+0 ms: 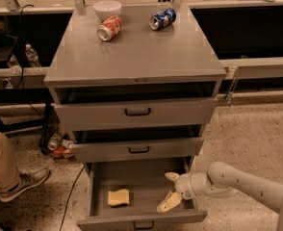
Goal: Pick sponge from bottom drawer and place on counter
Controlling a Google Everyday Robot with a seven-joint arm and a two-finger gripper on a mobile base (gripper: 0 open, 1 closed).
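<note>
Low at left, on the floor of the open bottom drawer [140, 219], lies the sponge [118, 197], untouched. Right of it, apart, the gripper [169, 191] hangs inside, jaws spread wide. It should travel low toward the sponge and straddle it before closing.

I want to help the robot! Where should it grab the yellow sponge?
Across its two long edges, coming straight down from above: the sponge lies flat on the bottom drawer floor, clear of the walls. The open end effector hovers over the drawer's right side.
</note>
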